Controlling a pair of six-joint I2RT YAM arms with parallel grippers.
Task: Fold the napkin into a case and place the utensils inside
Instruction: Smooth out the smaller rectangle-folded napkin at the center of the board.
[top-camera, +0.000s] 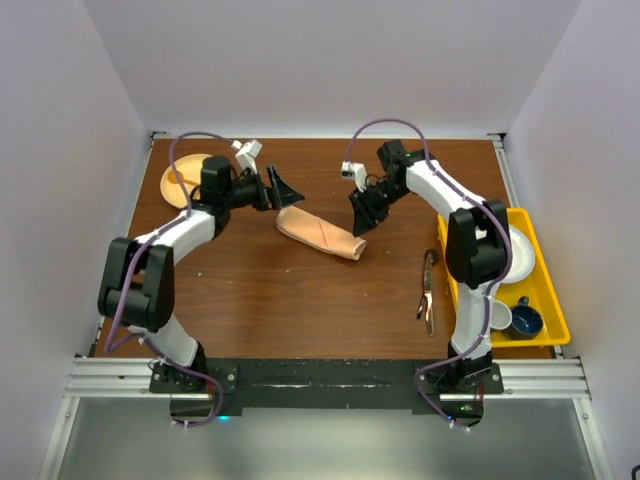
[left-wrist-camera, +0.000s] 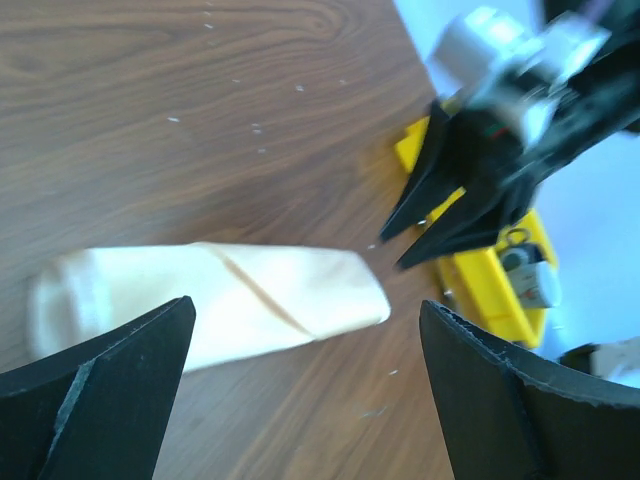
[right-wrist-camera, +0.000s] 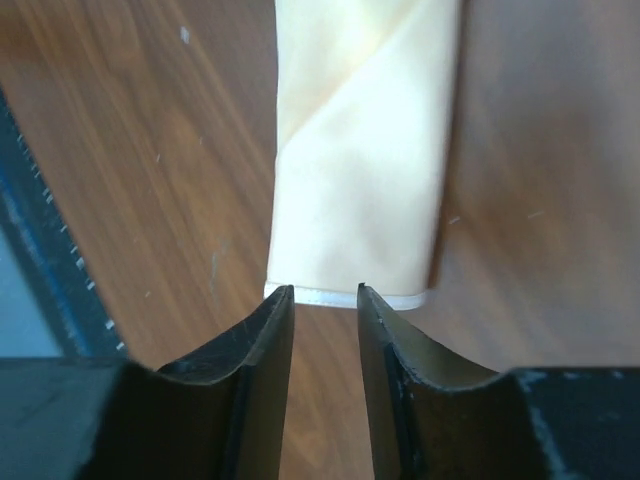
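The napkin is folded into a narrow peach-orange case (top-camera: 320, 235) lying aslant in the middle of the table. It also shows in the left wrist view (left-wrist-camera: 210, 300) and the right wrist view (right-wrist-camera: 365, 170). My left gripper (top-camera: 287, 192) is wide open above the case's left end (left-wrist-camera: 307, 303) and holds nothing. My right gripper (top-camera: 360, 224) hovers at the case's right end. Its fingers are a narrow gap apart, with the tips at the white hem (right-wrist-camera: 325, 290), holding nothing. The dark utensils (top-camera: 428, 292) lie on the table to the right of the case, beside the tray.
A yellow tray (top-camera: 548, 312) with white plates and a blue cup stands at the right edge, and shows in the left wrist view (left-wrist-camera: 480, 270). A round wooden plate (top-camera: 183, 178) sits at the back left behind the left arm. White walls enclose the table.
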